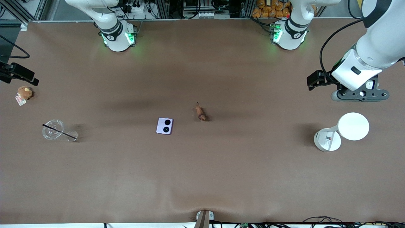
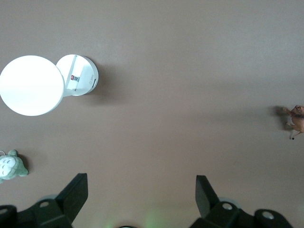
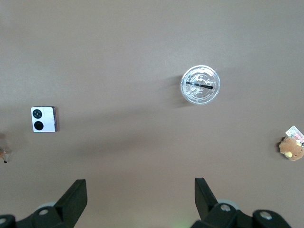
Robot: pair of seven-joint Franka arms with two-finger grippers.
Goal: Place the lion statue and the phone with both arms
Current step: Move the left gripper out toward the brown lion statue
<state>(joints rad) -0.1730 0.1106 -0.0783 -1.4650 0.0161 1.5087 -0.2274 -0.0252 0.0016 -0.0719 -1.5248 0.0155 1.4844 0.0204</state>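
Note:
The lion statue (image 1: 201, 112), a tiny reddish-brown figurine, lies near the middle of the table; it also shows at the edge of the left wrist view (image 2: 297, 121). The lilac phone (image 1: 165, 126) lies flat beside it, toward the right arm's end and slightly nearer the front camera, with its two black camera circles up (image 3: 43, 118). My left gripper (image 2: 141, 190) hangs open and empty over the left arm's end of the table, well away from the lion statue. My right gripper (image 3: 141, 190) hangs open and empty over the right arm's end, well away from the phone.
A white round-headed lamp (image 1: 343, 131) stands under the left hand (image 1: 359, 91). A grey-green plush (image 2: 12, 166) lies near it. A clear cup with a black straw (image 1: 55, 129) and a brown plush with a tag (image 1: 24, 92) lie at the right arm's end.

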